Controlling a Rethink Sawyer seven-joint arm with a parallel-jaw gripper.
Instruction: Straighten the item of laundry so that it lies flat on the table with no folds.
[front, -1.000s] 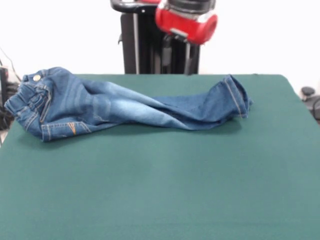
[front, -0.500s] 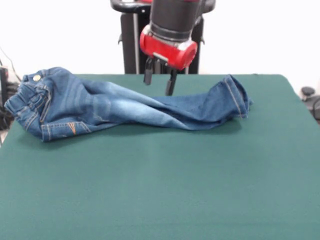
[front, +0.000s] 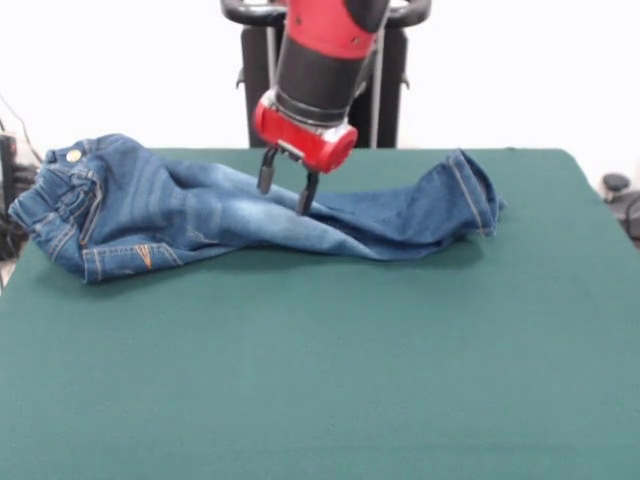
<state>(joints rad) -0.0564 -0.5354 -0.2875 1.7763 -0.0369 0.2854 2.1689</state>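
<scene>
Green table (front: 320, 380): one crumpled pair of jeans (front: 200, 215); one pincer (front: 285, 195) spread open, holding nothing.

We're seeing a plain white wall (front: 120, 70) running behind the table's far edge; dark clutter (front: 622, 200) is sitting off the far right corner.

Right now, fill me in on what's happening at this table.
A red and black robot arm reaches down over a small pair of blue jeans lying bunched and twisted across the far part of the green table. Its pincer is open, fingers spread just above the middle of the legs, nothing gripped yet. The waistband lies at the picture's left, the cuffs at the right. The jeans are far from flat.
</scene>
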